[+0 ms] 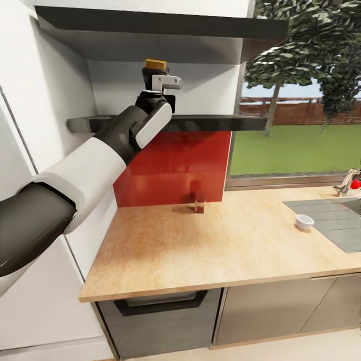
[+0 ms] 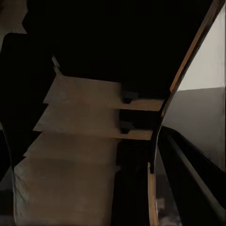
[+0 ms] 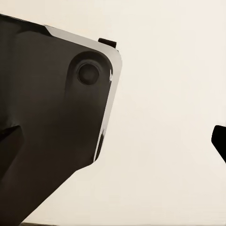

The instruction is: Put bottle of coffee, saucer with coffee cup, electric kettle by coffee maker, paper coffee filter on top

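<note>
Our left gripper point(image 1: 155, 82) is at the coffee bottle point(image 1: 153, 67) up in front of the shelf; whether the jaws grip it is unclear to us. Below the shelf, a small glass point(image 1: 200, 202) stands against the red backsplash point(image 1: 175, 165). Right of the glass: a white cup point(image 1: 304, 221).

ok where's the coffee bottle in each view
head view: bottle of coffee, yellow cap, upper centre in front of the shelf, at the left end effector.
left wrist view: too dark and close to pick it out.
right wrist view: a dark robot part against a pale wall.
shared landmark: the dark shelf, probably the band in the left wrist view.
</note>
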You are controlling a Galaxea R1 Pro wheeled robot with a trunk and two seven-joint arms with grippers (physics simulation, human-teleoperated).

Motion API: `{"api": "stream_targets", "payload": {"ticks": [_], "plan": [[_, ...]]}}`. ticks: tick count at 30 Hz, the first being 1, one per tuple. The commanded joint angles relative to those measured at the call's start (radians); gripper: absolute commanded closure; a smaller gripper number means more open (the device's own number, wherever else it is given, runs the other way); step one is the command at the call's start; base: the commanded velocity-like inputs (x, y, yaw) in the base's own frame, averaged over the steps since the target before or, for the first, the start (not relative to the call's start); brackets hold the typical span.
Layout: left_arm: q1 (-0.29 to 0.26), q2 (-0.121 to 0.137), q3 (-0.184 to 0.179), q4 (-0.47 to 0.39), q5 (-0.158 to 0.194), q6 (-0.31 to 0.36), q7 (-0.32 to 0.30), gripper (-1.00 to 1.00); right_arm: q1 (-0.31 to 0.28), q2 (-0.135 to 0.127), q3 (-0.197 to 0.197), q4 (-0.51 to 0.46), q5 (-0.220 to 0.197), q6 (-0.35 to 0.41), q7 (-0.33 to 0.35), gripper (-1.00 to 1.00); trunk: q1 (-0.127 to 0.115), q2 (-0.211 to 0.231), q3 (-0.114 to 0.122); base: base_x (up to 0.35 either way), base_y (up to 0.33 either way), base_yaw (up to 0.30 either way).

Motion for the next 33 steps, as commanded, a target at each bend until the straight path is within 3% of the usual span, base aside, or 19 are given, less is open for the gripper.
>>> {"api": "stream_targets", "payload": {"ticks": [1,16,33], "plan": [[-0.002,0.0,-0.004,-0.001,0.003,0.002,0.007,1.0,-0.001,0.0,0.004,0.0,0.004,-0.003,0.002,-1.0,0.0,-0.003,-0.002,-0.337,0.0,0.0],[-0.002,0.0,-0.007,-0.005,0.004,0.003,0.008,1.0,-0.001,0.002,0.004,0.0,0.003,-0.003,0.002,-1.0,0.0,-0.003,-0.002,-0.308,-0.058,0.0],[-0.002,0.0,-0.005,-0.042,0.003,0.015,0.009,1.0,-0.001,0.003,0.004,0.0,0.003,-0.003,0.002,-1.0,0.0,-0.003,-0.002,-0.329,-0.141,0.0]]}}
